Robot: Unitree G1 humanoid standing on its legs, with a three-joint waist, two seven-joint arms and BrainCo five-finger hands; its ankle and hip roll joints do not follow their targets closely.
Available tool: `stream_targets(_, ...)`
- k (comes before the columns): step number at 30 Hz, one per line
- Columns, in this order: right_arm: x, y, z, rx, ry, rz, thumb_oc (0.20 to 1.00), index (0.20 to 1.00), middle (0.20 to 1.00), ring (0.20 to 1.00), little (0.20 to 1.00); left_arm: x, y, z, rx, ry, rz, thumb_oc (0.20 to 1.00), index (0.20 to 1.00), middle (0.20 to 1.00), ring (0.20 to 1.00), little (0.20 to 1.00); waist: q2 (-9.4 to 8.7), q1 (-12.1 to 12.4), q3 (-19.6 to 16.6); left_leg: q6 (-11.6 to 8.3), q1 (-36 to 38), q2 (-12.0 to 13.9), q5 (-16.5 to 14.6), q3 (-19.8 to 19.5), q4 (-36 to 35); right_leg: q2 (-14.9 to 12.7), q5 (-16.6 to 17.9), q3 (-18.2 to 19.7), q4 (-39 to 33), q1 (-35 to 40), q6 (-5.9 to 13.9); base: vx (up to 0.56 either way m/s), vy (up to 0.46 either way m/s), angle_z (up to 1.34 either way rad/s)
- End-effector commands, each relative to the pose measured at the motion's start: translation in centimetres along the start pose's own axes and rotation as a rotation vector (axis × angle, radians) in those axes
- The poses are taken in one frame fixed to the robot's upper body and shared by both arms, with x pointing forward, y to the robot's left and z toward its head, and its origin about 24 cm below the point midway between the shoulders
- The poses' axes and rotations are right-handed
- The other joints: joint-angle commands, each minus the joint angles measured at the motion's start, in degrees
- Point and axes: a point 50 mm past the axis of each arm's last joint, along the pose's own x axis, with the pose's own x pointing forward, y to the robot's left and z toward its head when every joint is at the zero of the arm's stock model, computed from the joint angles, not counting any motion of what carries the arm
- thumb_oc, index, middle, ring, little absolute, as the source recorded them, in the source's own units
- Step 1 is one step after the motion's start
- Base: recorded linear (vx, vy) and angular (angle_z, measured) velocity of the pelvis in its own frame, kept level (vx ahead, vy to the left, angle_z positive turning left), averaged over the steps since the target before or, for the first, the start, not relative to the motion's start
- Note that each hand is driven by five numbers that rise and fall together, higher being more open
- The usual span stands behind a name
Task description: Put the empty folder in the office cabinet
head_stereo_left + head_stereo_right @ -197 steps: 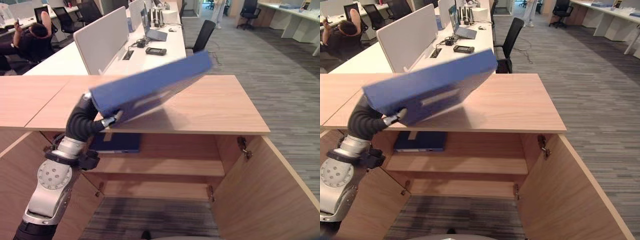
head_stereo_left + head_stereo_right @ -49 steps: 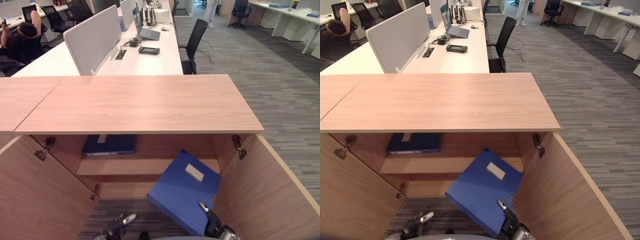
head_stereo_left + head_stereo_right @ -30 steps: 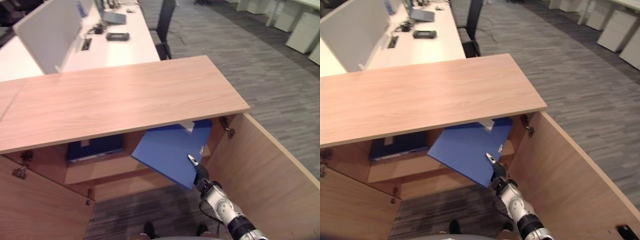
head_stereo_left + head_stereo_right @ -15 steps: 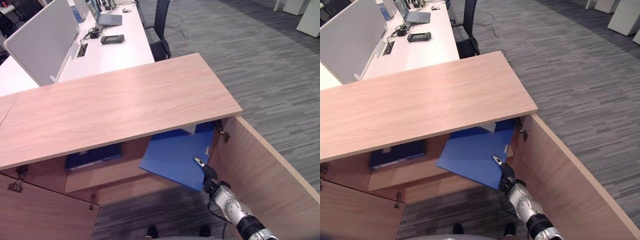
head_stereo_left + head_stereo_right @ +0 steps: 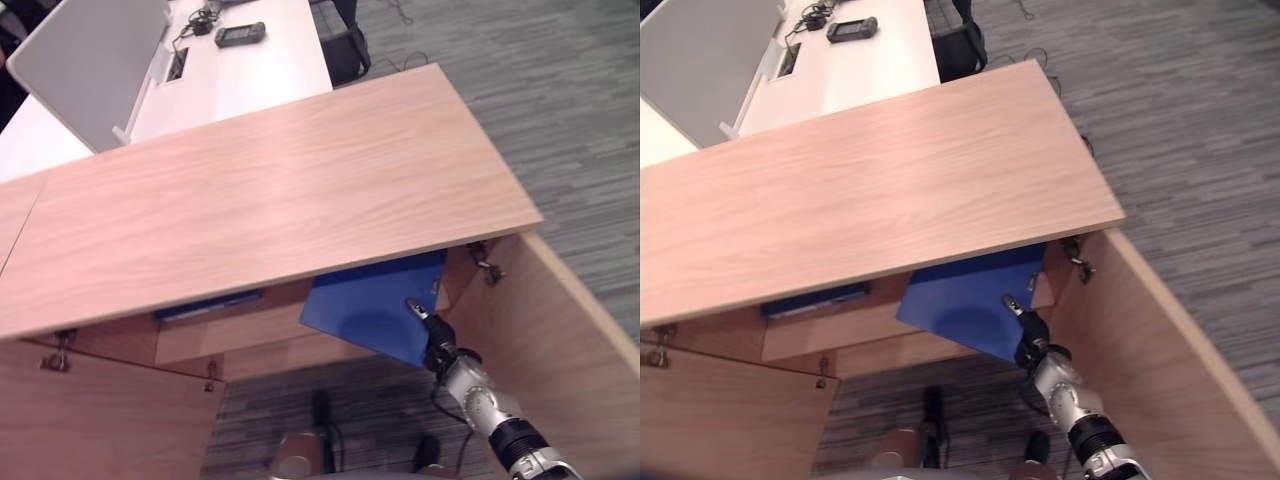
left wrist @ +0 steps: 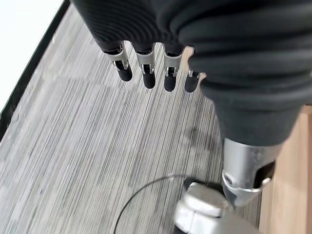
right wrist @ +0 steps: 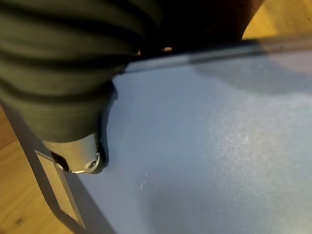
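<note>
The blue folder (image 5: 368, 308) is tilted inside the open wooden cabinet (image 5: 300, 190), its far end hidden under the cabinet top and over the upper shelf (image 5: 250, 335). My right hand (image 5: 436, 342) is shut on its near corner by the right side wall. In the right wrist view the thumb (image 7: 80, 157) lies on the folder's blue cover (image 7: 204, 146) beside a white label; the fingers are hidden beneath. My left hand (image 6: 146, 73) hangs open over grey carpet, holding nothing.
A second blue folder (image 5: 205, 305) lies flat on the same shelf at the left. The cabinet's right door (image 5: 565, 340) and left door (image 5: 110, 420) stand open. A white desk (image 5: 240, 70) with a divider panel and a phone stands behind the cabinet.
The camera has moved forward and tipped down. My right hand has pushed the folder further in under the cabinet top. Earlier my left hand held it above the cabinet.
</note>
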Motion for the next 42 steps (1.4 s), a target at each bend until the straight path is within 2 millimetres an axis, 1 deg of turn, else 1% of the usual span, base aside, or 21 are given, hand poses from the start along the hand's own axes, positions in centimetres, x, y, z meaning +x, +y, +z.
stream_targets(1,0.9,4.4,3.9,0.049,-0.212,0.156,0.200,0.200,0.200,0.200,0.200,0.0,2.2,0.9,0.050,0.008,0.091,1.000,1.000,1.000,1.000,1.000,-2.57,1.3,0.7,-1.84,-1.9,2.1,-6.5,-1.0,9.6,-2.7,0.2,3.4,1.6,0.4,1.03,0.00,0.097,-0.13)
stream_targets(5,1.2,5.0,4.1,0.077,-0.223,0.161,0.200,0.200,0.200,0.200,0.200,-0.1,2.7,1.3,0.058,0.006,0.109,1.000,1.000,1.000,1.000,1.000,-4.01,1.5,1.0,-1.03,-2.8,1.5,-7.5,-0.4,9.9,-2.9,2.0,4.4,0.1,-0.7,1.74,-0.02,0.057,-0.09)
stream_targets(9,1.4,5.7,3.7,0.119,-0.218,0.167,0.200,0.200,0.200,0.200,0.200,-0.1,3.3,3.3,0.062,-0.036,0.126,1.000,1.000,1.000,1.000,1.000,-6.74,0.7,0.5,0.09,-2.7,0.2,-7.8,0.5,7.7,-2.7,5.4,5.5,-2.9,-2.9,2.90,0.01,0.053,-0.14)
stream_targets(11,1.4,5.9,2.8,0.142,-0.191,0.164,0.200,0.200,0.200,0.200,0.200,-0.2,3.1,4.9,0.049,-0.078,0.125,1.000,1.000,1.000,1.000,1.000,-7.85,0.2,-0.2,0.36,-1.2,-0.4,-7.3,1.4,5.6,-2.5,5.7,5.4,-3.4,-2.8,3.16,0.07,-0.005,-0.22)
stream_targets(13,1.4,6.1,2.3,0.148,-0.172,0.169,0.200,0.200,0.200,0.200,0.200,-0.2,3.2,5.7,0.031,-0.100,0.133,1.000,1.000,1.000,1.000,1.000,-8.34,0.1,-0.4,0.11,0.1,-0.1,-7.0,1.5,5.0,-2.1,5.1,5.2,-3.2,-2.2,2.92,0.04,-0.127,-0.23)
stream_targets(17,0.9,5.8,1.0,0.164,-0.132,0.165,0.200,0.200,0.200,0.200,0.200,-0.1,3.4,4.1,-0.010,-0.042,0.142,1.000,1.000,1.000,1.000,1.000,-8.58,0.2,-1.8,-1.24,4.3,2.1,-4.8,1.1,1.6,0.7,3.2,4.7,-4.0,0.4,1.96,0.06,-0.200,-0.03)
stream_targets(20,0.5,5.1,0.5,0.175,-0.121,0.152,0.200,0.200,0.200,0.200,0.200,-0.1,3.2,3.0,-0.019,-0.008,0.136,1.000,1.000,1.000,1.000,1.000,-8.13,0.1,-3.2,-2.06,6.3,2.9,-2.8,0.6,-1.3,2.2,1.5,3.5,-4.0,2.1,1.68,0.01,-0.170,0.13)
stream_targets(21,0.8,4.8,1.3,0.151,-0.141,0.145,0.200,0.200,0.200,0.200,0.200,-0.1,2.8,3.4,-0.066,-0.032,0.126,1.000,1.000,1.000,1.000,1.000,-8.62,1.3,-2.1,-4.23,3.1,4.6,-4.4,-6.0,6.9,1.9,1.0,4.0,-3.5,2.5,0.51,-0.09,-0.115,0.10)
stream_targets(22,0.8,4.8,1.3,0.151,-0.142,0.145,0.200,0.200,0.200,0.200,0.200,-0.1,2.8,3.4,-0.067,-0.032,0.126,1.000,1.000,1.000,1.000,1.000,-8.67,1.2,-2.3,-4.19,2.8,4.5,-4.2,-6.1,6.9,1.8,1.1,3.9,-3.5,2.3,0.52,-0.10,0.035,0.29)
stream_targets(23,0.8,4.7,1.4,0.153,-0.143,0.144,0.200,0.200,0.200,0.200,0.200,0.0,2.5,3.5,-0.085,-0.033,0.120,1.000,1.000,1.000,1.000,1.000,-8.58,0.9,-2.3,-5.11,3.3,6.9,-3.4,-6.9,6.4,0.4,1.0,3.6,-3.3,2.5,1.01,-0.02,0.150,0.18)
stream_targets(24,0.8,4.6,1.2,0.156,-0.136,0.138,0.200,0.200,0.200,0.200,0.200,0.0,2.5,3.5,-0.087,-0.029,0.118,1.000,1.000,1.000,1.000,1.000,-8.41,0.6,-2.8,-5.02,3.7,8.0,-2.5,-6.7,5.4,-0.1,0.9,3.4,-3.2,2.3,1.29,0.04,0.276,0.02)
stream_targets(27,0.5,3.6,1.0,0.146,-0.127,0.107,0.200,0.200,0.200,0.200,0.200,0.0,2.6,2.9,-0.075,-0.010,0.129,1.000,1.000,1.000,1.000,1.000,-6.52,-0.5,-5.3,-6.74,4.5,13.0,3.0,-5.2,-1.3,-1.8,0.1,3.7,-3.1,2.9,3.04,0.12,0.318,0.15)
stream_targets(29,0.2,2.5,1.3,0.135,-0.138,0.074,0.200,0.200,0.200,0.200,0.200,0.0,2.6,2.8,-0.054,-0.007,0.129,1.000,1.000,1.000,1.000,1.000,-5.00,-0.8,-5.8,-7.85,4.0,14.4,4.7,-5.5,-3.5,-2.6,0.1,3.7,-3.2,3.3,3.90,0.08,0.349,0.28)
stream_targets(30,0.0,1.9,1.2,0.125,-0.135,0.056,0.200,0.200,0.200,0.200,0.200,0.0,2.6,2.7,-0.045,-0.008,0.128,1.000,1.000,1.000,1.000,1.000,-3.97,-1.2,-6.2,-8.36,4.5,14.4,3.9,-5.5,-4.1,-3.3,0.3,3.7,-3.3,3.2,4.50,0.04,0.250,0.22)
stream_targets(31,0.0,1.9,1.2,0.124,-0.135,0.056,0.200,0.200,0.200,0.200,0.200,0.0,2.6,2.6,-0.045,-0.008,0.127,1.000,1.000,1.000,1.000,1.000,-3.92,-1.1,-6.2,-8.37,4.6,14.5,3.9,-5.5,-4.1,-3.3,0.4,3.8,-3.3,3.3,4.50,0.07,0.318,0.14)
stream_targets(32,-0.3,1.5,0.7,0.126,-0.120,0.042,0.200,0.200,0.200,0.200,0.200,0.0,2.7,2.0,-0.011,0.009,0.130,1.000,1.000,1.000,1.000,1.000,-2.52,-1.4,-7.6,-8.92,5.8,13.3,2.3,-4.8,-4.3,-4.1,1.8,3.4,-4.0,3.4,5.40,0.06,0.282,0.06)
stream_targets(33,-0.3,1.4,0.4,0.136,-0.116,0.036,0.200,0.200,0.200,0.200,0.200,-0.1,2.7,2.0,0.004,0.009,0.137,1.000,1.000,1.000,1.000,1.000,-2.49,-1.4,-8.1,-8.93,6.1,12.2,1.4,-4.5,-4.3,-5.3,3.1,3.4,-4.0,2.8,5.82,0.06,0.336,-0.11)
stream_targets(35,-0.2,2.1,0.4,0.154,-0.127,0.049,0.200,0.200,0.200,0.200,0.200,-0.1,3.1,2.2,0.005,-0.009,0.148,1.000,1.000,1.000,1.000,1.000,-3.44,-0.7,-8.1,-7.95,6.6,10.1,-0.8,-4.8,-4.3,-7.0,4.7,4.1,-4.0,0.9,6.31,-0.03,0.226,0.06)
stream_targets(40,0.2,2.9,0.1,0.182,-0.119,0.060,0.200,0.200,0.200,0.200,0.200,-0.1,3.7,2.6,-0.017,-0.018,0.166,1.000,1.000,1.000,1.000,1.000,-5.17,0.5,-7.6,-7.36,6.9,9.4,-1.4,-4.1,-4.1,-7.5,5.7,4.8,-4.0,-0.3,6.81,-0.03,0.108,-0.15)
stream_targets(41,0.3,3.1,0.1,0.186,-0.118,0.064,0.200,0.200,0.200,0.200,0.200,-0.2,3.8,2.9,-0.025,-0.026,0.169,1.000,1.000,1.000,1.000,1.000,-5.88,0.7,-7.1,-7.24,6.7,9.4,-1.7,-4.0,-3.2,-7.5,5.8,5.1,-4.0,-0.4,7.01,-0.11,0.119,-0.07)
stream_targets(42,0.3,2.9,0.4,0.179,-0.125,0.064,0.200,0.200,0.200,0.200,0.200,-0.3,4.8,3.5,-0.031,-0.045,0.185,1.000,1.000,1.000,1.000,1.000,-7.62,1.3,-5.6,-6.76,4.2,9.1,-3.6,-5.0,1.6,-8.2,6.6,5.1,-4.0,-0.8,7.34,-0.15,0.151,-0.09)
